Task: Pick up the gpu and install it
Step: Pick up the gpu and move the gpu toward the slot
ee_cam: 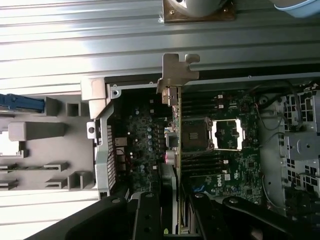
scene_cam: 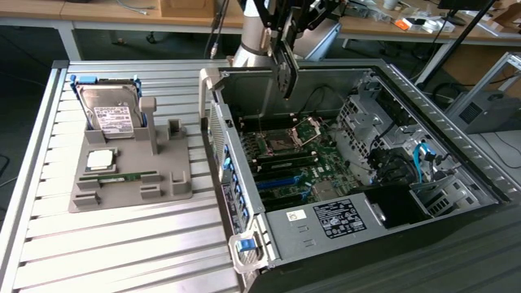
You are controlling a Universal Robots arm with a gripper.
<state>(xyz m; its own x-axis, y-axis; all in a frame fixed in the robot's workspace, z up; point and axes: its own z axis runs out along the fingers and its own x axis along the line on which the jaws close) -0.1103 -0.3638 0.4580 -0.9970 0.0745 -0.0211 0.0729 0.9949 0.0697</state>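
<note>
The gripper is clamped on the gpu, which hangs upright and edge-on over the far end of the open computer case. In the wrist view the gripper has a dark finger on each side of the card. The gpu runs away from the fingers to its silver bracket, which lies over the case's edge. The card's lower end seems to hang clear of the motherboard, though the angle makes this hard to judge. On the exterior view's left, well apart from the card, a grey holder sits on the slatted metal table. It carries a hard drive at its far end, a processor chip and a memory stick.
</note>
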